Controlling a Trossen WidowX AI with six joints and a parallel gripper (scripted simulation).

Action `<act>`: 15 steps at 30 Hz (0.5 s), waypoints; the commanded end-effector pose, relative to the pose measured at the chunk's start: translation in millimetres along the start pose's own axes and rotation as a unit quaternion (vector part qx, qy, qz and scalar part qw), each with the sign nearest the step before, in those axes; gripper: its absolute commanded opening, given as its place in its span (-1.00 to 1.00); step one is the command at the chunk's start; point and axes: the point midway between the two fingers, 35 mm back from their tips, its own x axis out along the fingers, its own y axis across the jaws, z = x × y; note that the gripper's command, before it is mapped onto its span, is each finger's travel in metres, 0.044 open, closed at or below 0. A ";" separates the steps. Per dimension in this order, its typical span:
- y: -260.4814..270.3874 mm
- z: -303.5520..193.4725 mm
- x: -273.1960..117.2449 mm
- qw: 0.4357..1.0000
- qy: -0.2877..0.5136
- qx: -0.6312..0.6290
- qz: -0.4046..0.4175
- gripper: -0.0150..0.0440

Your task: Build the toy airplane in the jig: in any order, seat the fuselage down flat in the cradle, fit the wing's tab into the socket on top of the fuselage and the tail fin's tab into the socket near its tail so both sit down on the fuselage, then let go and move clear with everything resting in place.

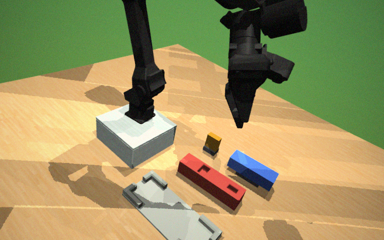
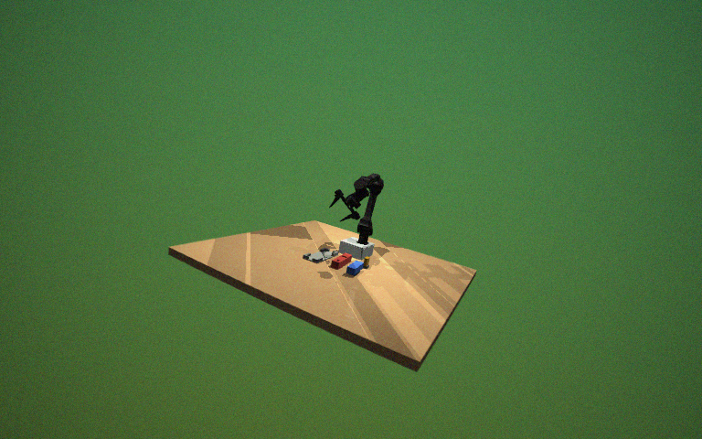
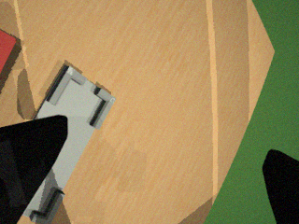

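The red fuselage [image 1: 210, 176] [image 2: 341, 261] [image 3: 6, 49] lies on the table beside the grey cradle [image 1: 172, 217] [image 3: 75, 103], with two sockets facing up. The cradle holds no part. The blue wing [image 1: 253, 166] [image 2: 355, 267] lies beyond the fuselage in the top view, its dark tab underneath. The small yellow tail fin [image 1: 212, 142] [image 2: 366, 262] stands upright on its dark lower part, near one end of the fuselage. My gripper [image 1: 242, 124] [image 2: 335, 213] [image 3: 167, 144] is open and empty, high above the table. In the wrist view one finger covers part of the cradle.
The arm rises from a white base block [image 1: 114, 147] [image 2: 356, 248], close to the cradle, the fuselage and the tail fin. The wooden table [image 1: 297, 135] [image 2: 290, 279] ends at an edge, beyond which is green background. Arm shadows cross the cradle and the table.
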 end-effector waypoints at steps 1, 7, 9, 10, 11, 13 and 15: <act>63.5 -9.9 37.8 0.983 0.061 0.073 0.158 1.00; 133.3 -28.8 56.2 0.907 0.181 0.194 0.327 1.00; 135.3 -29.4 56.4 0.904 0.186 0.198 0.332 1.00; 135.3 -29.4 56.4 0.904 0.186 0.198 0.332 1.00; 135.3 -29.4 56.4 0.904 0.186 0.198 0.332 1.00; 135.3 -29.4 56.4 0.904 0.186 0.198 0.332 1.00; 135.3 -29.4 56.4 0.904 0.186 0.198 0.332 1.00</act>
